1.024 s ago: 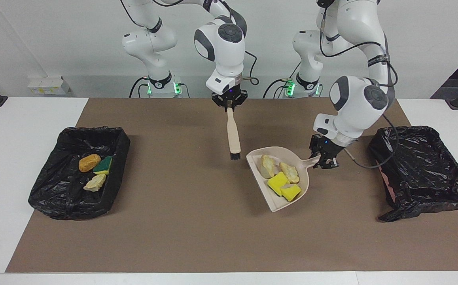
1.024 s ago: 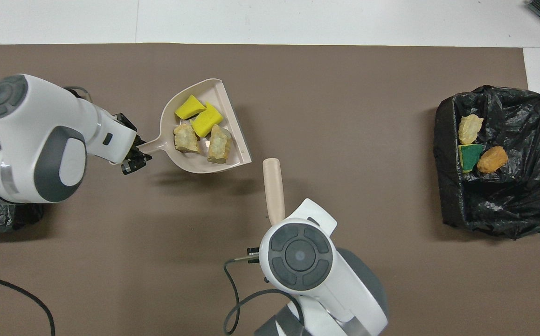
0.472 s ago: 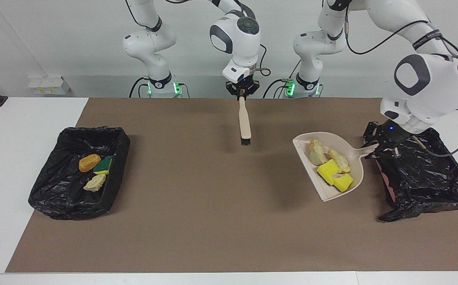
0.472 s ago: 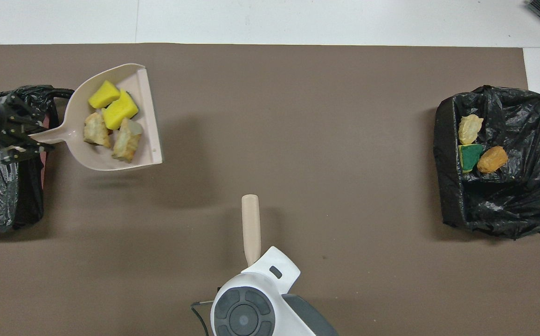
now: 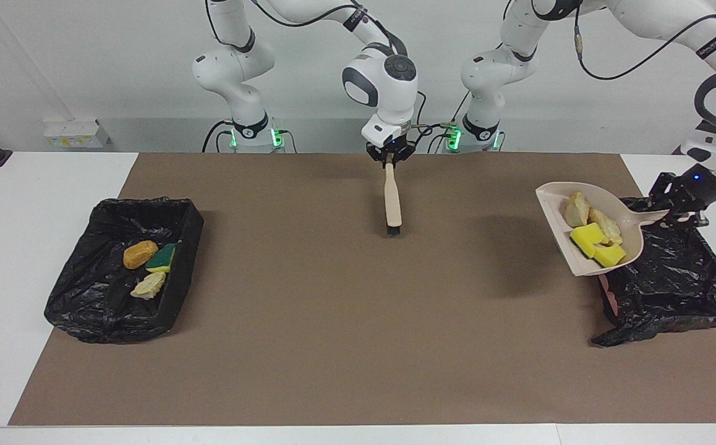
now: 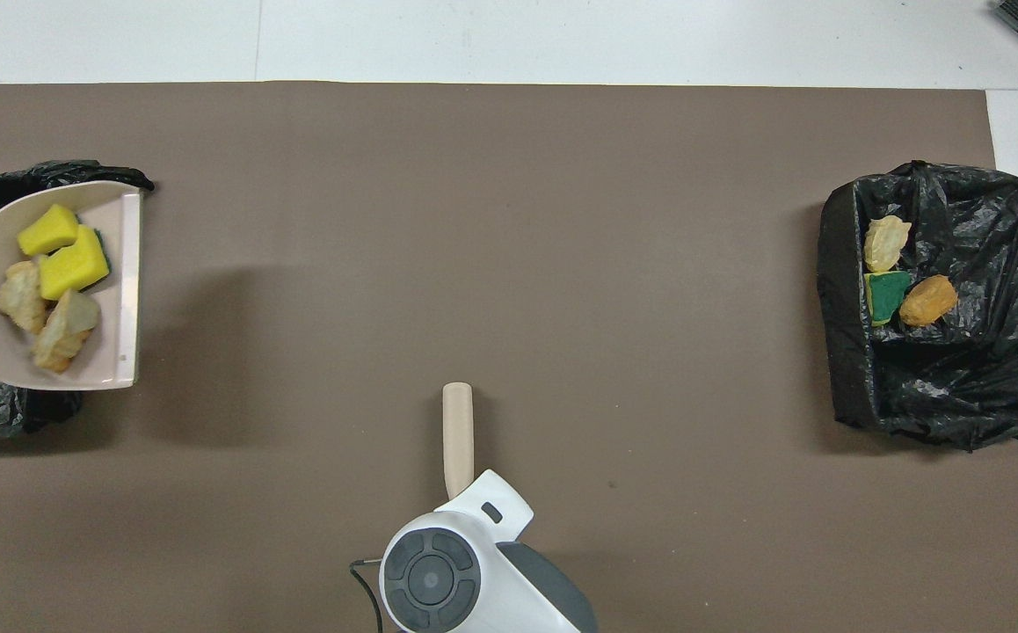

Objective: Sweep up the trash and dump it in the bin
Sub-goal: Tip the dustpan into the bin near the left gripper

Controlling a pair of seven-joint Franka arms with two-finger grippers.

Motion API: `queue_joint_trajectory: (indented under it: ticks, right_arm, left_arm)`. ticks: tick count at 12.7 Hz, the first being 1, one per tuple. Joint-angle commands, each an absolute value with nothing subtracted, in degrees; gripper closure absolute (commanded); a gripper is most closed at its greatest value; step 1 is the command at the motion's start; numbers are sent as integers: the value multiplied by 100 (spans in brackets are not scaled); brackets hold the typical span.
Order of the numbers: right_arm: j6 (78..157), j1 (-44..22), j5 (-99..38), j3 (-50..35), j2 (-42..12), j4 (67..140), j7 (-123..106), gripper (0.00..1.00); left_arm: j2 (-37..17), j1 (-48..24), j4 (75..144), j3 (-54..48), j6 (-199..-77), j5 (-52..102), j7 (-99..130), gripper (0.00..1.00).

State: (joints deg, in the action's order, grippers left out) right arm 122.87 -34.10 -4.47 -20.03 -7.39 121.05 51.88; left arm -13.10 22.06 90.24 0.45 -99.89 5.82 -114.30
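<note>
**Progress.** Reading the facing view as a clock face, four pieces of trash, two yellow sponge pieces and two pale lumps, lie in the dustpan at 3 o'clock. No scrap lies loose on the mat, so you may take the sweeping as done. The pan is up in the air, and its scoop overlaps the rim of the bin on the side toward the mat's centre. Its open lip points to 9 o'clock, away from the bin, and it tips down on its 6 o'clock side. The left tool is clamped on the pan's handle, over the bin. No scrap shows in this bin. Three more pieces lie in the second bin at 9 o'clock: an orange-brown lump, a green-and-yellow sponge and a pale lump. In my judgement one step is left: the dump of this load.

**Edges and room.**
- The load sits around the middle of the pan. To empty it, you must bring the lip over the bin and tip it down.
- The bin's liner is slack and its 6 o'clock wall sags outward, so a short pour could land on the mat.
- The right tool at 12 o'clock is closed on the brush. The brush hangs bristles down over the mat and waits there, well apart from the pan.
- The mat between the bins is open. Bare tabletop lies outside both bins.
</note>
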Motion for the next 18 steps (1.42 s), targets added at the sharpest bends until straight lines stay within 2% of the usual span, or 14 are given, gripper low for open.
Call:
queue_joint_trajectory:
  ticks: [1,4,6,7,8,14,16,18]
  right_arm:
    - [12445,-3401,-316,-1986,-554,12384,5300,100]
    - [12454,-3401,-316,-1986,-580,12384,5335,100]
    - [12480,-3358,-316,-1995,-598,12384,5309,85]
    - [12515,-3340,-316,-1995,-606,12384,5309,73]
    - [12516,-3340,-316,-1995,-615,12384,5309,67]
    - [12480,-3340,-316,-1986,-624,12322,5335,59]
    - [12463,-3296,-316,-1960,-554,12261,5318,0]
    - [12279,-2947,-334,-1977,-274,12121,5282,0]
  left_arm:
    - [-1668,2636,8387,-26,-10098,12,-11944,100]
    - [-1802,2654,8218,-18,-10755,-947,-11717,100]
    - [-1811,2506,8279,-9,-11230,-2190,-11025,100]
    - [-1784,2392,8384,-17,-11319,-2711,-10508,100]
    - [-1732,2278,8533,-9,-11346,-3029,-10329,100]
    - [-1345,1819,9166,-9,-11320,-5648,-9037,100]
    - [-1310,1802,9211,-9,-11364,-6465,-8991,100]
    - [-1231,1566,9254,-9,-11085,-7220,-8398,100]
